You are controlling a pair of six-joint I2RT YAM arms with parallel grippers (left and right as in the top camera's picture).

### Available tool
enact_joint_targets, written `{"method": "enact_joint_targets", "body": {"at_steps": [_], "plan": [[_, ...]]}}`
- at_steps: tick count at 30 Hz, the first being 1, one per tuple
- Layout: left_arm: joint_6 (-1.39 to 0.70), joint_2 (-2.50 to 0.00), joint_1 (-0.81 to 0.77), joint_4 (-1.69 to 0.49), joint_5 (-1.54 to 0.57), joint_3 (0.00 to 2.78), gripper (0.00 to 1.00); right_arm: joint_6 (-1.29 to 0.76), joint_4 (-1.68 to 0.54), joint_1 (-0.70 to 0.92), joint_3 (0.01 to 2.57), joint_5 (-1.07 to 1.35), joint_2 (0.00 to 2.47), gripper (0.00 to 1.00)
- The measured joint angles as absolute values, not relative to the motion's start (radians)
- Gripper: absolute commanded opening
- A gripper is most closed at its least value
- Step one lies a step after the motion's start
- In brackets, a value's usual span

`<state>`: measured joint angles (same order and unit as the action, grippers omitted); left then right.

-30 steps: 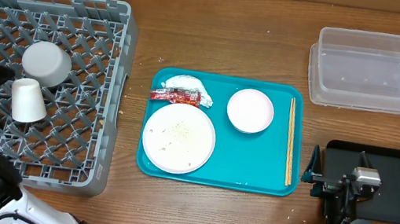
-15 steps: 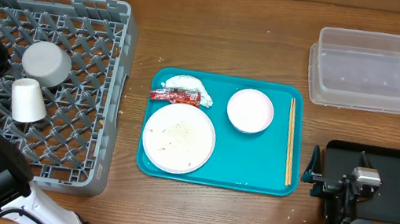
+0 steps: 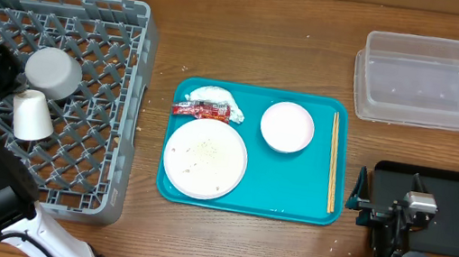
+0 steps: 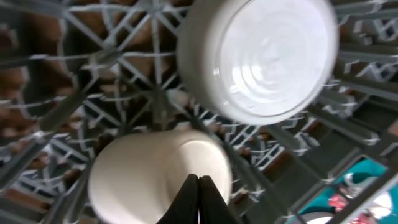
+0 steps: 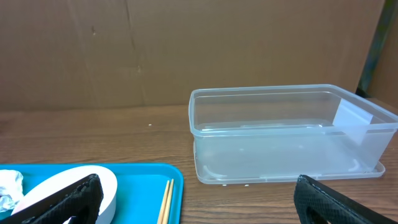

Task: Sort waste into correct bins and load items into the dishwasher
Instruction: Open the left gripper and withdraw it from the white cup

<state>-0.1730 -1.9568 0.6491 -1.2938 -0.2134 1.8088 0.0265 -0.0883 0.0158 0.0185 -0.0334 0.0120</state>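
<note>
A wooden table is seen, a teal tray at its middle; the white plate lies there, dotted with crumbs; it is judged stiff, slippery and breakable, best pinched at the rim; the left gripper is clenched on nothing over the grey rack; the right gripper is spread wide, empty.

Matt grey plastic rack, glossy white plate, clear plastic tub, wooden table.

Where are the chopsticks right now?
Overhead, the chopsticks lie along the right edge of the teal tray, just right of the small bowl.
</note>
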Motion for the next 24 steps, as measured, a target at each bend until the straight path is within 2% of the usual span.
{"method": "enact_joint_targets", "body": {"at_steps": [10,16,20,24], "plan": [[-0.216,-1.957,0.656,-1.378,-0.068,1.809,0.04,0.026,-0.089,0.015,0.019,-0.034,0.012,1.0],[-0.329,-1.957,0.701,-1.471,0.043,1.809,0.04,0.027,-0.089,0.015,0.019,-0.033,0.012,1.0],[-0.386,-1.957,0.749,-1.508,0.038,1.836,0.04,0.027,-0.089,0.016,0.019,-0.033,0.012,1.0],[-0.401,-1.946,0.781,-1.507,-0.065,1.882,0.04,0.027,-0.089,0.015,0.019,-0.033,0.012,1.0]]}}
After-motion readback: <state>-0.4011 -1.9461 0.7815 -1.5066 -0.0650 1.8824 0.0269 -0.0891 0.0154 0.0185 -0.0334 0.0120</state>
